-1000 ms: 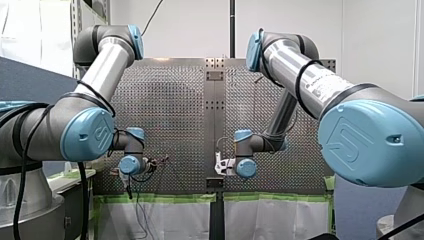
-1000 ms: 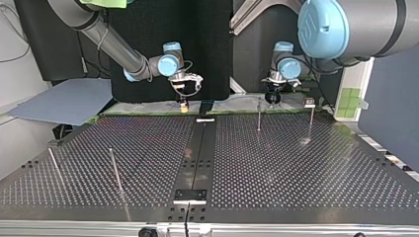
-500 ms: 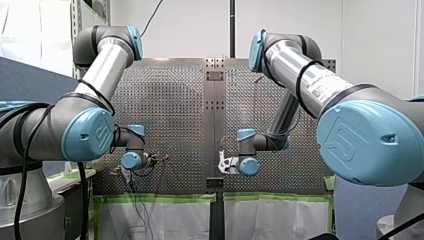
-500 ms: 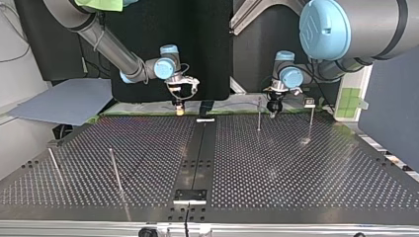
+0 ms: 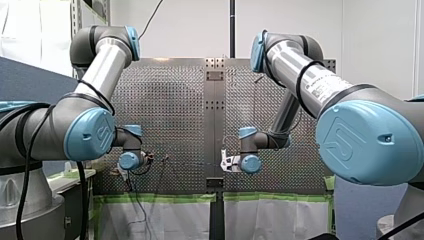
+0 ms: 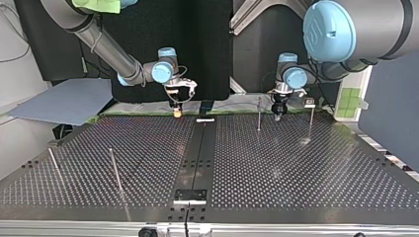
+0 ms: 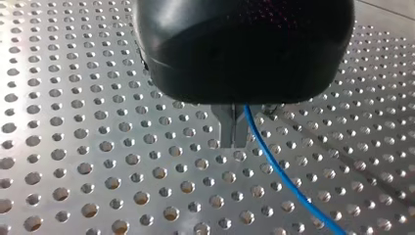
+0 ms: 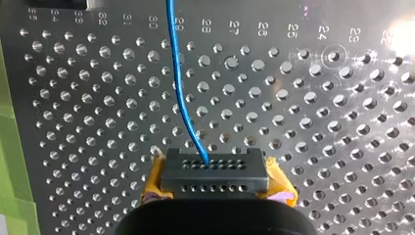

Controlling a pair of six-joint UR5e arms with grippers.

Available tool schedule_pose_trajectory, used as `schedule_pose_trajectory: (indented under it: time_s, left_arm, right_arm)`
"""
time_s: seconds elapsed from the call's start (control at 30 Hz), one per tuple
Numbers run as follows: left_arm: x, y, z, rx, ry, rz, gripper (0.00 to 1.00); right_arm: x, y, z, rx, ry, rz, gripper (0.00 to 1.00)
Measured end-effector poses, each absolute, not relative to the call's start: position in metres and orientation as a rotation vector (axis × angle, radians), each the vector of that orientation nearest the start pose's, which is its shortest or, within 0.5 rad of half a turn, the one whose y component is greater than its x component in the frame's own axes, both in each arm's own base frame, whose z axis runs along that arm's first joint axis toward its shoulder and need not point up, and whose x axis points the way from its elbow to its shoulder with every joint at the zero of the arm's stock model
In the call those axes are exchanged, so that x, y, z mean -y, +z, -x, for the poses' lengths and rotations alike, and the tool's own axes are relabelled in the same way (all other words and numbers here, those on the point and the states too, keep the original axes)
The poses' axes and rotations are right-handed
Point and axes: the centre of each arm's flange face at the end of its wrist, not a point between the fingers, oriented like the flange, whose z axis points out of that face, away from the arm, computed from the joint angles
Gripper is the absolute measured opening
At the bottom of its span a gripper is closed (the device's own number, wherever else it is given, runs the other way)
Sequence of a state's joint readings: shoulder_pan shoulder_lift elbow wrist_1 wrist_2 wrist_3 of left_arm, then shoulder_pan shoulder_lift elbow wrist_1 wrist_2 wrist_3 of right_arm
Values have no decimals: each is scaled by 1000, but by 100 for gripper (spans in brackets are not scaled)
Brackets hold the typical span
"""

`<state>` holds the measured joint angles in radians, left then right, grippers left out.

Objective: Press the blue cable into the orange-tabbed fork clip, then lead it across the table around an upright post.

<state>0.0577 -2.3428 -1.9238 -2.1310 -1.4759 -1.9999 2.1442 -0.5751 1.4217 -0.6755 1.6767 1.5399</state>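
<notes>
The left gripper [image 7: 234,143], clamped on the blue cable [image 7: 281,176], hangs just beside an upright post [image 6: 258,114]; the right gripper [image 8: 214,171] grips the dark block that the cable runs to, well apart from it.

**Cable ends out of sight**

In the left wrist view the blue cable [image 7: 277,166] slips behind my left gripper's [image 7: 234,143] black body and runs out of view ahead of it. In the right wrist view it also leaves the picture (no end shows). In the top view it is too thin to trace.

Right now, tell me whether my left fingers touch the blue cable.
Touching. The left wrist view shows the blue cable emerging pinched against the shut left fingers.
</notes>
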Motion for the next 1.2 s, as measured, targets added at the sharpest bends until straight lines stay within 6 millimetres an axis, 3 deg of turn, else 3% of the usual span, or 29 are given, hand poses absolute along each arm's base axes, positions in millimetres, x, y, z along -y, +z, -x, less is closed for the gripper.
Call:
schedule_pose_trajectory:
  time_s: [0.33,0.4,0.43,0.47,0.5,0.53,0.57,0.6,0.63,0.67,1.2]
  left_arm:
    - [106,3,-561,-1662,-339,326,11]
    - [107,2,-560,-1670,-345,316,22]
    - [107,2,-560,-1674,-347,311,22]
    - [108,2,-560,-1682,-348,301,44]
    - [108,1,-559,-1688,-347,294,58]
    - [108,1,-559,-1696,-345,288,58]
    - [107,0,-558,-1705,-339,282,77]
    - [106,-1,-557,-1713,-331,279,88]
    - [105,-1,-556,-1720,-322,278,88]
    - [104,-2,-555,-1730,-306,277,100]
    - [108,-13,-533,-1879,-146,217,100]
  right_arm:
    - [520,-15,-480,998,1395,-1710,0]
    - [520,-15,-480,997,1396,-1709,0]
    - [520,-15,-480,997,1396,-1709,0]
    - [520,-15,-480,997,1396,-1709,0]
    - [520,-15,-480,998,1396,-1710,0]
    - [520,-15,-480,998,1395,-1710,0]
    - [520,-15,-480,998,1395,-1710,0]
    - [520,-15,-480,998,1395,-1710,0]
    - [520,-15,-480,998,1395,-1709,0]
    - [520,-15,-480,999,1394,-1709,0]
    - [521,-16,-479,1000,1393,-1710,0]
